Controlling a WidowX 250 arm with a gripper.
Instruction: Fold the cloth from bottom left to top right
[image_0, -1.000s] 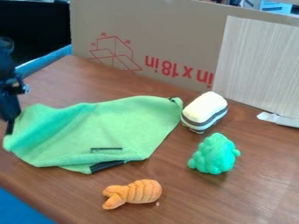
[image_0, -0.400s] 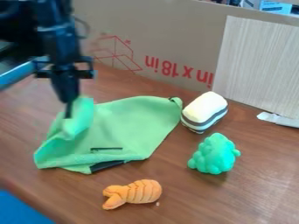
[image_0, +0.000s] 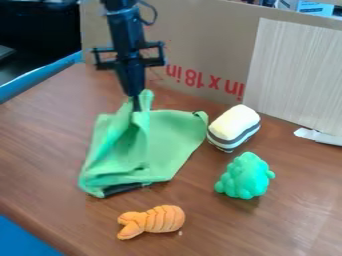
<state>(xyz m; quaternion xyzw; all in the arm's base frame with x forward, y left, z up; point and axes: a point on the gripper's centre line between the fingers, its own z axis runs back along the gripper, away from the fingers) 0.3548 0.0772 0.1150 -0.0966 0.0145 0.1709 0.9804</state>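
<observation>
The black gripper (image_0: 137, 104) hangs down over the upper left part of the green cloth, shut on a raised piece of it. From that grip the cloth (image_0: 170, 140) drapes down to the table in folds, its left side lifted and bunched. Its right part lies flat, with the upper right corner close to the white and grey striped toy. A dark strip shows along the cloth's bottom edge at the lower left.
The striped toy (image_0: 233, 127) sits right of the cloth, with a green bumpy toy (image_0: 245, 176) below it. An orange toy (image_0: 152, 221) lies near the front of the wooden table (image_0: 287, 215). A cardboard panel (image_0: 194, 30) stands behind.
From the far left, the gripper has moved right and somewhat up in the view, pulling the cloth's left side along and lifting it. The three toys have stayed put.
</observation>
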